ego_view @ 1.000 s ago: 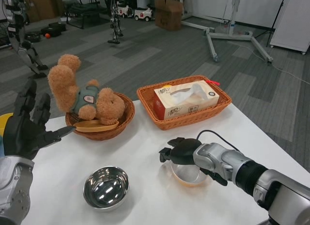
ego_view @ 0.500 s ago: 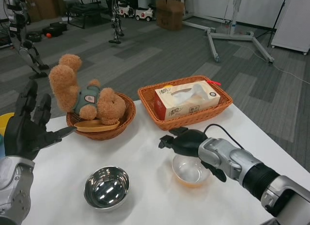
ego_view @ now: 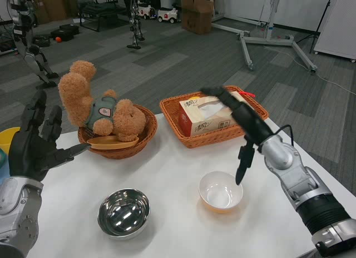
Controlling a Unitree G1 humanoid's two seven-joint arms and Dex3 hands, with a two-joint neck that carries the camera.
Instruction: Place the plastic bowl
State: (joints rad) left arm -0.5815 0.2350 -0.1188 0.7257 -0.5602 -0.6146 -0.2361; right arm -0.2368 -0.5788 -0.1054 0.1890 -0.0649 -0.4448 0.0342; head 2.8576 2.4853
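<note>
The plastic bowl (ego_view: 221, 192), white inside with an orange rim, sits upright on the white table (ego_view: 172, 174) right of centre. My right hand (ego_view: 240, 124) is raised above and behind the bowl, fingers spread and holding nothing, one finger hanging down near the bowl's right rim. My left hand (ego_view: 34, 144) stays lifted at the far left edge, fingers apart and empty.
A steel bowl (ego_view: 123, 213) stands near the front, left of the plastic bowl. A round wicker basket (ego_view: 142, 137) holds a teddy bear (ego_view: 100, 109). Behind my right hand, an oblong wicker basket (ego_view: 183, 133) carries a tissue box (ego_view: 208, 112). A yellow object (ego_view: 6, 138) shows at the left edge.
My right hand has let go of the plastic bowl and risen up and back towards the tissue basket, opening its fingers. The bowl stays on the table. The left hand holds still.
</note>
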